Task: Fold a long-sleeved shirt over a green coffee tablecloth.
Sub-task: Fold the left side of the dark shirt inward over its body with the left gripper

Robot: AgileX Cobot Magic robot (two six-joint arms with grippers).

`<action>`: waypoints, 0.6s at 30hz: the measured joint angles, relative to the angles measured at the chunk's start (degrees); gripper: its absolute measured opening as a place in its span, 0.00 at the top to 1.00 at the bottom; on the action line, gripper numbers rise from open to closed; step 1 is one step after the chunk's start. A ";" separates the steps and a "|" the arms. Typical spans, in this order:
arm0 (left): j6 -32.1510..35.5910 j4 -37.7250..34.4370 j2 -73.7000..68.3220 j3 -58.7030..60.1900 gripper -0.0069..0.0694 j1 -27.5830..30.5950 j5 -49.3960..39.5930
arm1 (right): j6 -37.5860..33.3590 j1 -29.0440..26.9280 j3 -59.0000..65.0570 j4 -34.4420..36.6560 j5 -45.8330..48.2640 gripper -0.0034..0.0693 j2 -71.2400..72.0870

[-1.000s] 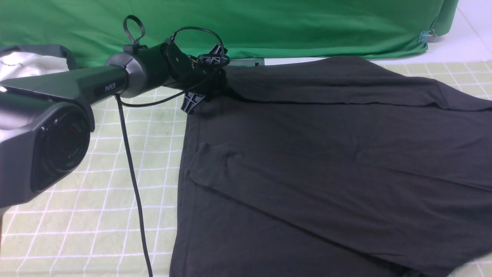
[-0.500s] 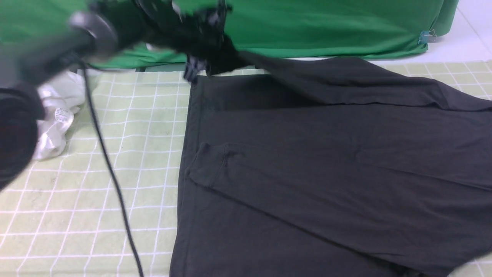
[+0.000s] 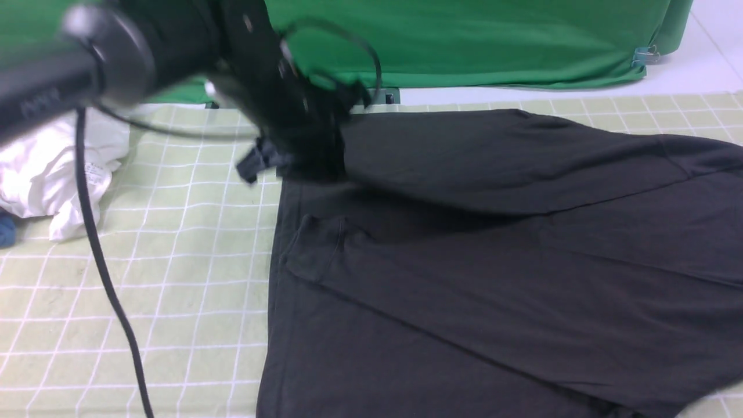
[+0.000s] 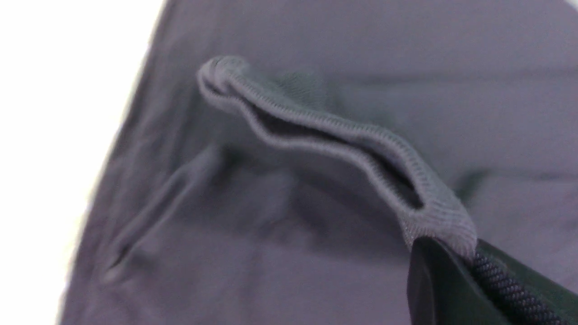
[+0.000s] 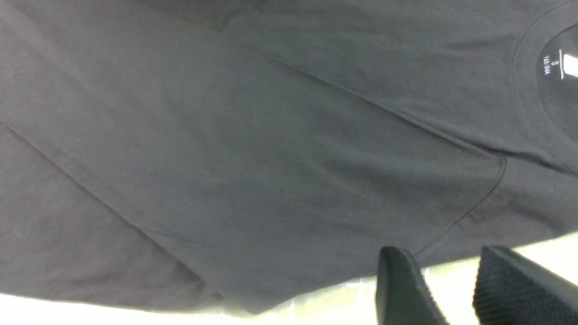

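The black long-sleeved shirt (image 3: 493,278) lies spread on the green coffee tablecloth (image 3: 191,278), filling the middle and right of the front view. My left gripper (image 3: 307,157) hangs blurred over the shirt's far left corner, shut on the ribbed sleeve cuff (image 4: 343,135), which is pinched between its fingertips (image 4: 451,253). The raised sleeve (image 3: 522,162) stretches rightward across the shirt's upper part. My right gripper (image 5: 447,266) stands open with nothing between its fingers, over the shirt's edge (image 5: 253,149) near the collar and size label (image 5: 553,67). The front view does not show it.
A crumpled white garment (image 3: 52,157) lies at the far left on the cloth, with something blue (image 3: 6,229) beside it. A deep-green backdrop (image 3: 476,40) hangs behind, held by a clip (image 3: 641,56). The left arm's black cable (image 3: 104,273) dangles over the left side.
My left gripper shut on the sleeve cuff, lifted it, then came toward the near side. The sleeve now drapes lower across the shirt. The raised arm uncovered the white garment.
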State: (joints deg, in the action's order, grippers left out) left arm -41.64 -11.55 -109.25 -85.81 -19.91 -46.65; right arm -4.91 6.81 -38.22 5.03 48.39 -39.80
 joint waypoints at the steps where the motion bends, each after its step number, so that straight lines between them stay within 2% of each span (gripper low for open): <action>1: -0.55 0.01 0.00 3.50 0.88 -0.63 1.54 | -0.04 0.00 0.00 0.00 0.00 0.62 0.00; 6: -1.65 -0.26 0.00 14.01 0.88 -0.71 7.52 | -0.04 0.00 0.00 0.00 0.00 0.62 0.00; 12: -0.92 0.45 0.06 15.78 0.86 -0.52 7.80 | -0.04 0.00 0.00 0.00 -0.05 0.62 0.00; 14: -0.17 0.61 0.33 15.80 0.84 -0.52 7.65 | -0.04 0.00 0.00 0.00 -0.05 0.62 0.00; 18: 0.35 0.92 1.37 15.64 0.73 -0.02 6.61 | -0.04 0.00 0.00 0.00 -0.12 0.62 0.00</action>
State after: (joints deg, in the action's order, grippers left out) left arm -41.28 -10.63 -107.88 -70.17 -19.93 -40.04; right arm -4.95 6.81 -38.22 5.03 48.27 -39.80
